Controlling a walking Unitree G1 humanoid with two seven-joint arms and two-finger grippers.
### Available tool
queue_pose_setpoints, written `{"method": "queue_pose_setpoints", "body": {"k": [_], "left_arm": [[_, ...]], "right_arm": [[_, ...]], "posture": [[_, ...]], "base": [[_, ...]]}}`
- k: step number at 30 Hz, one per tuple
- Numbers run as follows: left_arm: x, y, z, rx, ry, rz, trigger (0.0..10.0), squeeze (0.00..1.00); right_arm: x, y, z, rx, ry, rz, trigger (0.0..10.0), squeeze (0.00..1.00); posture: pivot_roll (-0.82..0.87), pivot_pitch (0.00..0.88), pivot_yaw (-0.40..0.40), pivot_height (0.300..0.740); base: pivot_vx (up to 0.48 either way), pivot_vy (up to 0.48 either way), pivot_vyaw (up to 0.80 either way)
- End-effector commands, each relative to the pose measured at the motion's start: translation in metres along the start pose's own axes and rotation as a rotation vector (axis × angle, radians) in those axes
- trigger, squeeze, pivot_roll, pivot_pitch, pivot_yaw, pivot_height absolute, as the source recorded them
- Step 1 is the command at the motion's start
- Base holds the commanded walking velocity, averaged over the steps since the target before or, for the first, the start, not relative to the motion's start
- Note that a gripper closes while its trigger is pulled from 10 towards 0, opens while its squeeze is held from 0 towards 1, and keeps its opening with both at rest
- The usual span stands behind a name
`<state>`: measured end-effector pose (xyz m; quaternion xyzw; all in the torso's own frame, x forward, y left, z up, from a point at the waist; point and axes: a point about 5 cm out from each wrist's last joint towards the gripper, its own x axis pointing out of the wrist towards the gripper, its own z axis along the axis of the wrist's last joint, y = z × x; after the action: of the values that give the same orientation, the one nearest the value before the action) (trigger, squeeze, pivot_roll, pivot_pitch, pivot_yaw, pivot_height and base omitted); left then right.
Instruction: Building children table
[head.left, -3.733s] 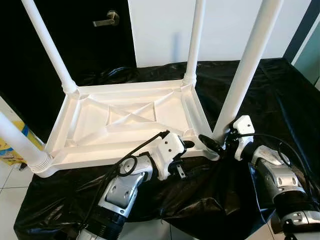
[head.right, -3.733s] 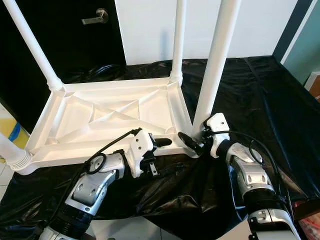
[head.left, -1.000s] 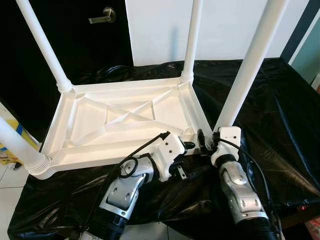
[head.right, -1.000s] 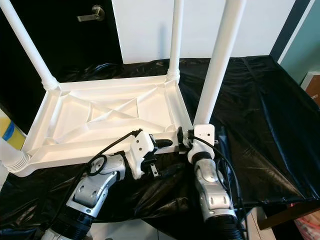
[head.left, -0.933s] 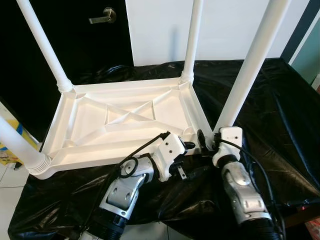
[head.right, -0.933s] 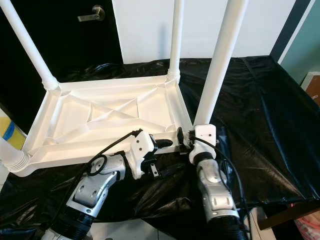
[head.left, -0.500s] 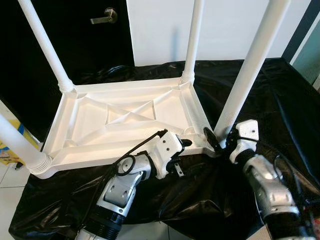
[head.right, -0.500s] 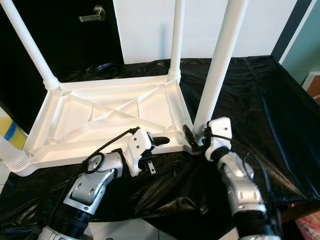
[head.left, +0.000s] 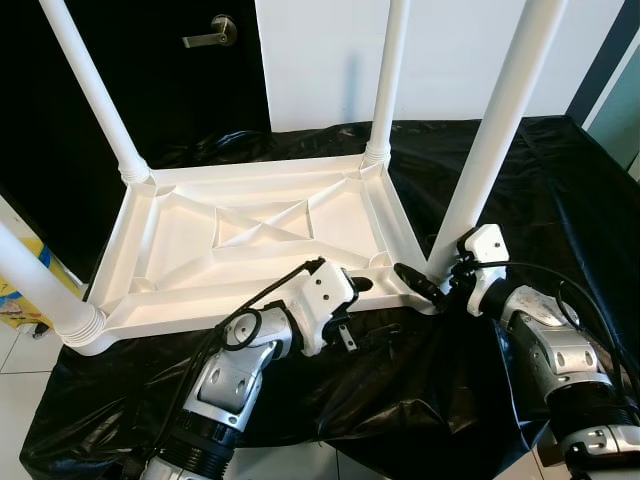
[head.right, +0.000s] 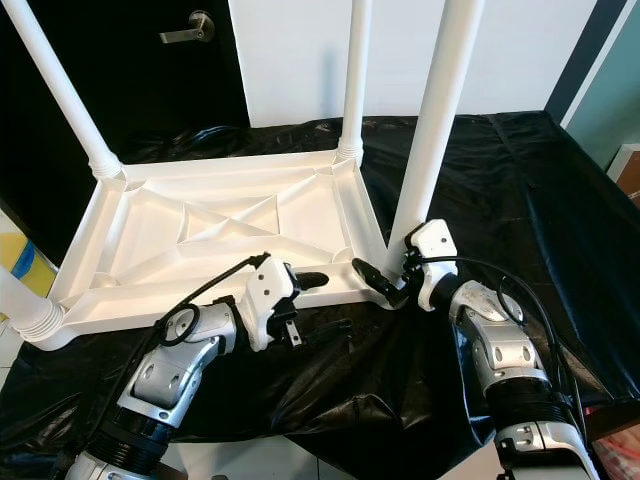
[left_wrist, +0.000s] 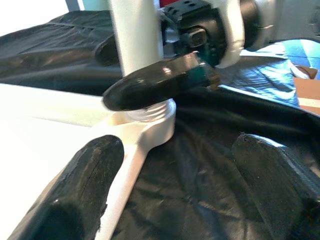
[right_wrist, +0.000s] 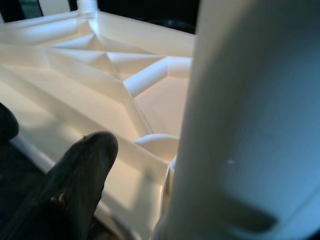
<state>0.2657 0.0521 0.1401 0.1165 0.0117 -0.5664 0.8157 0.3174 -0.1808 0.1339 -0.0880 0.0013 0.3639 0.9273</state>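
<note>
Tabletop, white moulded plastic w/ ribbed underside (head.left: 250, 235), lies upside down on a black plastic sheet (head.left: 560, 190); four white round plastic legs stand up from its corners.

Right gripper (head.left: 432, 284) is at the base of the near-right white leg (head.left: 490, 150), just above the corner socket. Fingers spread wide either side of the leg; one black finger (head.left: 413, 281) curves round the tabletop side of it. Right wrist view has the leg right up against the camera w/ one finger (right_wrist: 75, 190) beside it. Looks loosely cupped, not clamped — can't confirm pad contact.

Left gripper (head.left: 352, 290) sits at the near long edge of the tabletop, close to the same corner. Wrist view shows both its fingers (left_wrist: 85, 185) apart, nothing between them; one rests by the white rim, other over the sheet. Holding nothing, more a brace than a grip.

Further out: far-right leg (head.left: 388, 80), far-left leg (head.left: 95, 95) and near-left leg (head.left: 35, 285) all seated in their corners. Dark door w/ metal lever handle (head.left: 212, 33) behind, white wall beside it.

Judgement: step in hand is seating/tightening the near-right leg, prob the last one. To do it well:
- close right fingers squarely on the leg low down, near the threaded collar, so torque goes into the joint, not into bending the leg
- keep leg upright while turning/pushing; tilt risks cross-threading
- left gripper should press the rim down so the tabletop doesn't spin or slide on the slippery sheet
- watch the cables near the corner, could snag.
</note>
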Motion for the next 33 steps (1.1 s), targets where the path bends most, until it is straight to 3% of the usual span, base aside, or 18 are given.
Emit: {"method": "queue_pose_setpoints", "body": {"k": [1, 2, 3, 16, 17, 25, 33], "left_arm": [[0.001, 0.002, 0.002, 0.005, -0.002, 0.065, 10.0, 0.0], [0.001, 0.002, 0.002, 0.005, -0.002, 0.065, 10.0, 0.0], [0.003, 0.002, 0.003, 0.007, -0.006, 0.065, 10.0, 0.0], [0.007, 0.006, 0.005, 0.028, -0.01, 0.041, 10.0, 0.0], [0.009, 0.006, 0.006, 0.032, -0.012, 0.027, 10.0, 0.0], [0.011, 0.004, 0.005, 0.031, -0.013, 0.018, 10.0, 0.0], [0.011, 0.001, 0.004, 0.021, -0.019, 0.012, 10.0, 0.0]], "right_arm": [[0.01, 0.006, 0.001, -0.032, 0.034, 0.084, 8.8, 0.0], [0.01, 0.006, 0.001, -0.032, 0.034, 0.084, 8.8, 0.0], [0.012, 0.007, -0.001, -0.04, 0.051, 0.117, 0.0, 0.0], [-0.008, 0.006, -0.017, -0.038, 0.108, 0.117, 0.0, 0.0], [-0.009, 0.007, -0.017, -0.013, 0.102, 0.096, 10.0, 0.0], [-0.008, 0.009, -0.016, 0.023, 0.055, 0.008, 10.0, 0.0], [-0.009, 0.018, -0.025, 0.06, 0.079, -0.226, 10.0, 0.0]], "posture": [[-0.09, 0.0, 0.002, 0.74], [-0.09, 0.0, 0.002, 0.74], [-0.09, 0.0, 0.0, 0.74], [-0.13, 0.0, 0.027, 0.74], [-0.13, 0.0, 0.03, 0.74], [-0.15, 0.0, 0.027, 0.74], [-0.15, 0.0, 0.031, 0.74]], "base": [[0.0, 0.0, 0.0], [0.0, 0.0, 0.0], [0.0, 0.0, 0.0], [0.0, 0.0, 0.0], [0.0, 0.0, 0.0], [0.0, 0.0, 0.0], [0.0, 0.0, 0.0]]}}
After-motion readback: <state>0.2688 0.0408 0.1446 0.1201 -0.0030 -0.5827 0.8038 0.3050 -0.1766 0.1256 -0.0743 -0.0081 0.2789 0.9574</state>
